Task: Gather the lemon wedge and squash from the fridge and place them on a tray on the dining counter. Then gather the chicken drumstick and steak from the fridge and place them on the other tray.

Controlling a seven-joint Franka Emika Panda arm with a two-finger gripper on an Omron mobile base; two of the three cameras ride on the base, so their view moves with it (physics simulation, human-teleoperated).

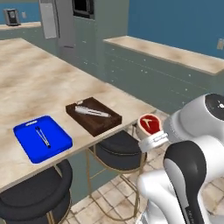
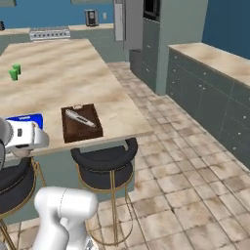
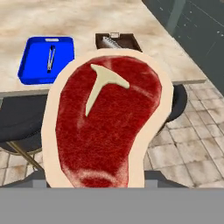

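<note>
A simulated kitchen with a long marble dining counter [image 1: 39, 83] and blue walls. A white robot arm holds a raw steak [image 3: 105, 127] in its gripper [image 1: 153, 140]; the jaws are clamped on the lower edge of the meat. In the hand view the steak stands upright and close, red with a pale fat rim and a cream T-shaped bone. In the left base view the steak [image 1: 148, 124] hangs in the air off the counter's near corner, above a black round stool [image 1: 118, 151] with gold legs.

2 trays lie side by side near the counter's edge. The blue tray [image 1: 42, 138] carries a thin grey utensil [image 1: 42, 136], possibly tongs, though it is too small to be sure. Just beside it, apart, the dark brown tray [image 1: 93, 115] holds a silvery knife-like tool [image 1: 92, 112] lying slantwise. In the hand view both trays sit beyond the steak, the blue tray [image 3: 46, 59] on the left, the brown tray [image 3: 118, 41] partly hidden behind the meat.

A second black stool [image 1: 35, 197] stands under the blue tray. In the right base view, 2 small green objects [image 2: 15, 71] rest far back on the counter.
</note>
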